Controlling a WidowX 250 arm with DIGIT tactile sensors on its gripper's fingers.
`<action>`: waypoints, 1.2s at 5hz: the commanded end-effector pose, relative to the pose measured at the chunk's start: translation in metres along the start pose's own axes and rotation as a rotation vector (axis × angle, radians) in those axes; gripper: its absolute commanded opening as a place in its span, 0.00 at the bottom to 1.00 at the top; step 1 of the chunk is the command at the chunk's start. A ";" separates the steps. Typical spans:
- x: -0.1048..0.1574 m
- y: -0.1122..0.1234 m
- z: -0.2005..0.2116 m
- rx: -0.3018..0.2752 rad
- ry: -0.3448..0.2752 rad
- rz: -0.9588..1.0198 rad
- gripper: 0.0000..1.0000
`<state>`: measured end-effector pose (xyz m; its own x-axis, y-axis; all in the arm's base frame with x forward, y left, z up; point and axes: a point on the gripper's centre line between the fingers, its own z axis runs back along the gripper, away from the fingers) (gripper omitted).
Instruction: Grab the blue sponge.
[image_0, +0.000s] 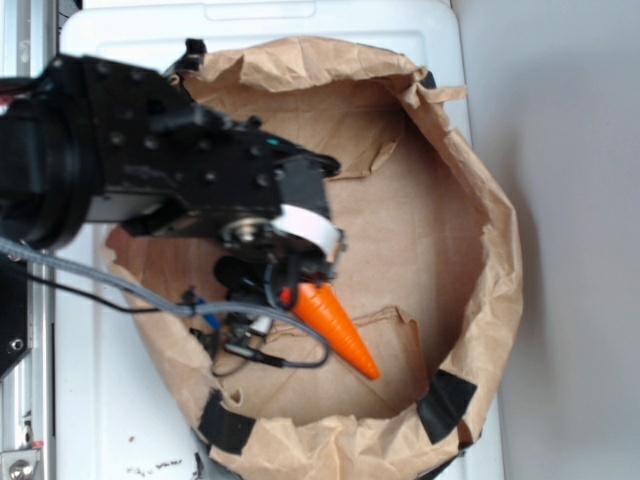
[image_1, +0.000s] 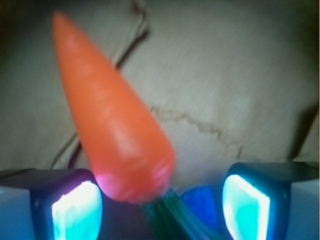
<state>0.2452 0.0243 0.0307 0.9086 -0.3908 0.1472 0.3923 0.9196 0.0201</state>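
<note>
- A black robot arm reaches in from the left over a bin lined with crumpled brown paper, its cables trailing down beside the carrot.
- The gripper hangs low just left of the orange carrot in the exterior view; the wrist view shows its two fingers standing apart, the carrot's thick end and green top between them, and whether either pad touches the carrot cannot be told.
- The carrot lies on the paper with its tip pointing away from the gripper (down and to the right in the exterior view).
- The blue sponge shows only as a small blue patch in the wrist view, just right of the carrot's green top and between the fingers, partly hidden under the carrot; in the exterior view only a small blue bit of it shows, left of the carrot among the cables.
- A strip of black tape holds the paper rim right of the carrot's tip.
</note>
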 end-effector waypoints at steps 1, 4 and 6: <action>-0.022 0.007 -0.050 0.064 0.039 -0.023 0.00; 0.027 -0.028 0.060 -0.182 -0.068 0.138 0.00; 0.054 -0.027 0.147 -0.228 -0.093 0.227 0.00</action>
<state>0.2563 -0.0137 0.1619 0.9764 -0.1564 0.1491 0.1916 0.9456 -0.2629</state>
